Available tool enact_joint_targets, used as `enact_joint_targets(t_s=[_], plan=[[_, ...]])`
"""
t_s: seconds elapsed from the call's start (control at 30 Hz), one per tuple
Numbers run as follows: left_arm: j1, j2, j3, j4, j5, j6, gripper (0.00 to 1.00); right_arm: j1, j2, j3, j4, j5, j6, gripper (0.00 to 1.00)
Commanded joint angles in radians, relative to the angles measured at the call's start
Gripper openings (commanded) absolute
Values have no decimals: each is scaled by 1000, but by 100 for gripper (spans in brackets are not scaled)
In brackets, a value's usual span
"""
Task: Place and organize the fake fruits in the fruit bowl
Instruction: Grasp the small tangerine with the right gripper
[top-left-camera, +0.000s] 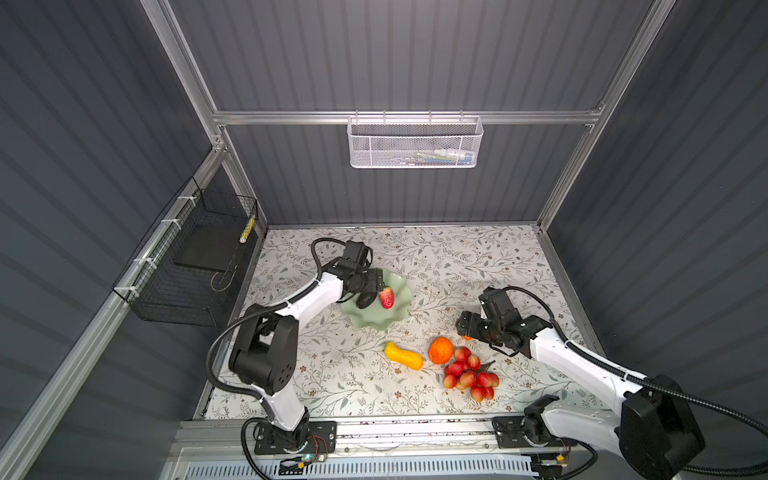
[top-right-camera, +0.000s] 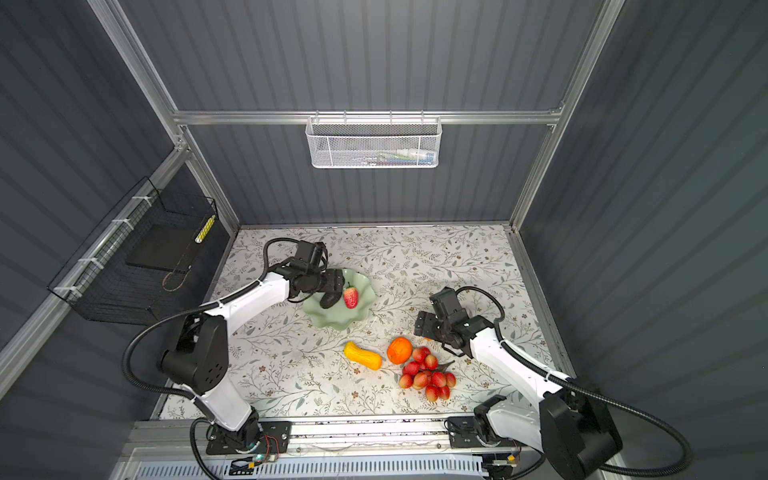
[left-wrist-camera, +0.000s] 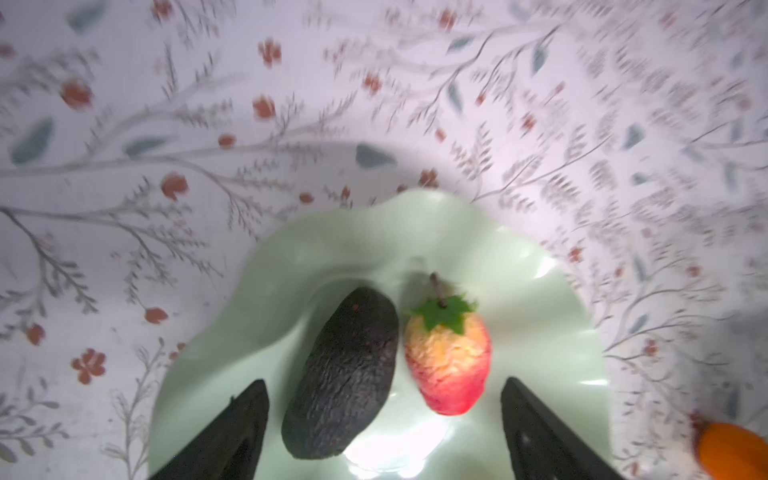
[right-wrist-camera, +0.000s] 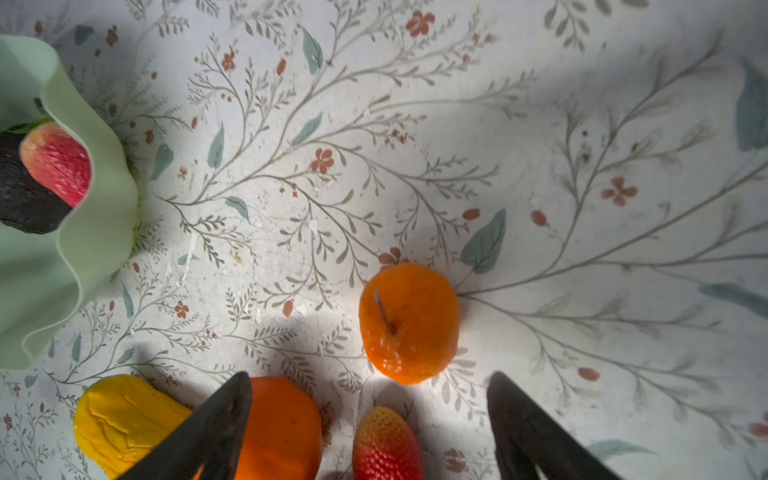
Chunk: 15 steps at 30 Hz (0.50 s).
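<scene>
At the left gripper (left-wrist-camera: 383, 386): spread wide, empty, just above the bowl (left-wrist-camera: 540, 316), with avocado (left-wrist-camera: 345, 374) and strawberry (left-wrist-camera: 446, 361) side by side below the fingers. Risks nudging either over the low rim on lifting away. At the right gripper (right-wrist-camera: 370, 377): also spread, empty, tangerine (right-wrist-camera: 409, 322) just ahead, orange (right-wrist-camera: 282, 424), squash (right-wrist-camera: 124, 419) and grapes (top-left-camera: 469, 376) close beside. Might roll the tangerine off or snag the orange if closing off-centre.

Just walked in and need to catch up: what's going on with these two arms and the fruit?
The left gripper hangs open over the mint bowl, where the avocado and strawberry lie side by side. The right gripper, open, hovers by the small tangerine. The large orange, squash and grapes lie on the table.
</scene>
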<state>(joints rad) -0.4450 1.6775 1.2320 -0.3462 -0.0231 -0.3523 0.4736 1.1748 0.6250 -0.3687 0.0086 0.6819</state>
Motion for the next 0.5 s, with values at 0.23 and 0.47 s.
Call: enact_joint_targets(t_s=[0.23, 0.47], plan=[[2, -378, -167, 224, -191, -12, 100, 11, 151, -3, 81, 69, 44, 84], [2, -531, -317, 223, -320, -76, 100, 10, 241, 17, 137, 72, 22, 73]])
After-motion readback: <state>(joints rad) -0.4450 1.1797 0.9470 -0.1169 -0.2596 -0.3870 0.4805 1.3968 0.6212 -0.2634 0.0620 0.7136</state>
